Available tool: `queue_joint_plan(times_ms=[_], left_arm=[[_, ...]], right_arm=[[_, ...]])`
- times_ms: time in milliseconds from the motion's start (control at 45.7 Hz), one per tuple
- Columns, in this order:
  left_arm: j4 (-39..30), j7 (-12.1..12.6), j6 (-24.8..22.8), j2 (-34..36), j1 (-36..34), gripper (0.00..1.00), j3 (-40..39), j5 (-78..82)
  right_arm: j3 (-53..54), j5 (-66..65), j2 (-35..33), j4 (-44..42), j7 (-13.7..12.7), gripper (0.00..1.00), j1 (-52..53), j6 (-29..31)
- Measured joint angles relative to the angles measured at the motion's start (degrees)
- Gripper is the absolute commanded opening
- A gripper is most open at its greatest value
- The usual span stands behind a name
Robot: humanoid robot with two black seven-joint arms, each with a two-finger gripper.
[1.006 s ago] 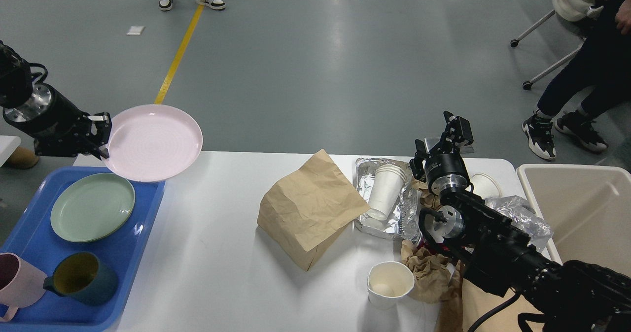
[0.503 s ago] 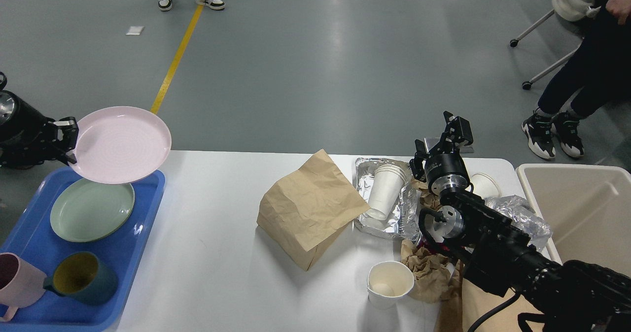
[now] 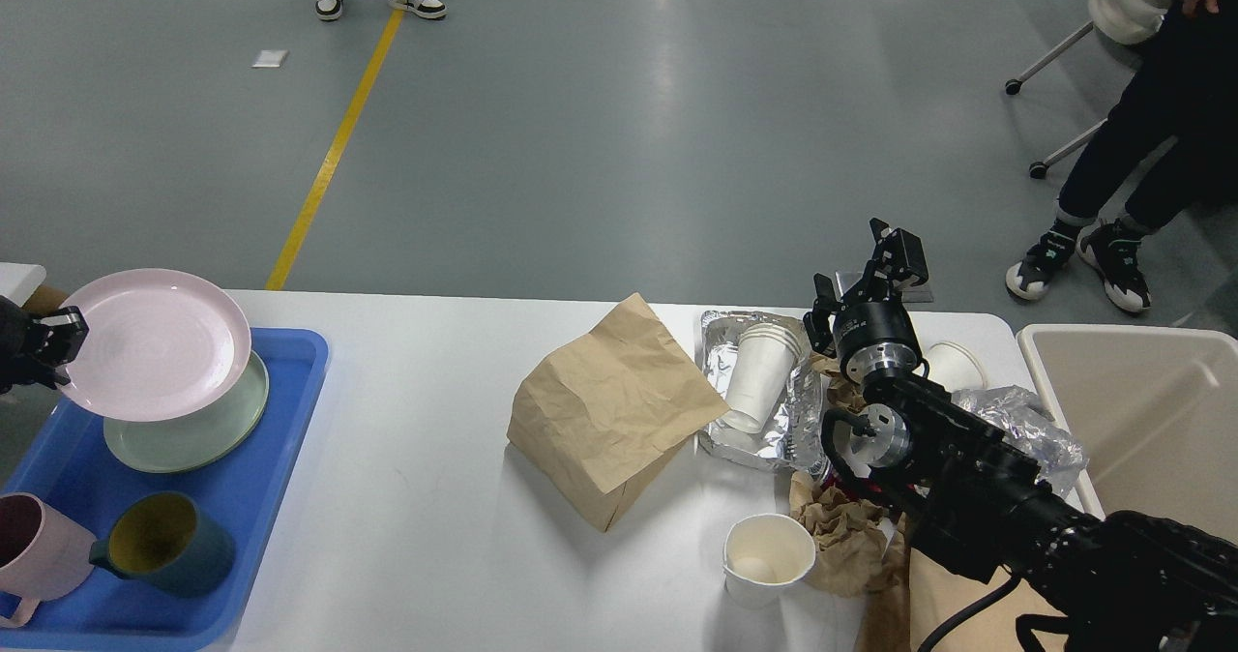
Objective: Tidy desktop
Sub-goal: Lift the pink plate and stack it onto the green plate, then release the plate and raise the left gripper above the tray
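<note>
Desktop (image 3: 426, 497) spans your lower view on grey floor (image 3: 619, 130) with yellow line (image 3: 334, 149). Blue tray (image 3: 280, 439) at its left end, beige bin (image 3: 1141, 420) right. Left gripper (image 3: 60, 342) clamps pink plate (image 3: 155, 342) over green plate (image 3: 193, 434); right gripper (image 3: 870, 280) fingers apart, empty.

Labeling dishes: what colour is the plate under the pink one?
Pale green plate, lying in the blue tray; clearest in the head view.

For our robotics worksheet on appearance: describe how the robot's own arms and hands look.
Right arm: black jointed segments, silver metal rings at the wrist joints, a black cable looping alongside. Right hand: black, two short fingers. Left hand: black with black fingers, mostly cut off by the frame edge.
</note>
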Motion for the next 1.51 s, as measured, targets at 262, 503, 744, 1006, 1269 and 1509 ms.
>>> queue_joint_plan(times_ms=[262, 503, 744, 1006, 1269, 1509], left_arm=[[4.4, 0.1, 0.0, -2.7, 4.9, 0.01, -0.2, 0.0], [6.0, 0.3, 0.0, -3.1, 6.5, 0.02, -0.1, 0.1], [6.2, 0.5, 0.1, -3.3, 6.6, 0.09, -0.1, 0.4], [6.2, 0.5, 2.8, -4.2, 6.6, 0.21, -0.2, 0.4], [6.1, 0.5, 3.2, -4.3, 6.6, 0.64, -0.3, 0.5], [6.0, 0.0, 9.2, -4.1, 4.5, 0.96, -6.9, 0.4]], right_arm=[[0.0, 0.0, 0.0, 0.0, 0.0, 1.0, 0.0, 0.0], [0.0, 0.0, 0.0, 0.0, 0.0, 1.0, 0.0, 0.0], [0.0, 0.0, 0.0, 0.0, 0.0, 1.0, 0.0, 0.0], [0.0, 0.0, 0.0, 0.0, 0.0, 1.0, 0.0, 0.0], [0.0, 0.0, 0.0, 0.0, 0.0, 1.0, 0.0, 0.0], [0.0, 0.0, 0.0, 0.0, 0.0, 1.0, 0.0, 0.0]])
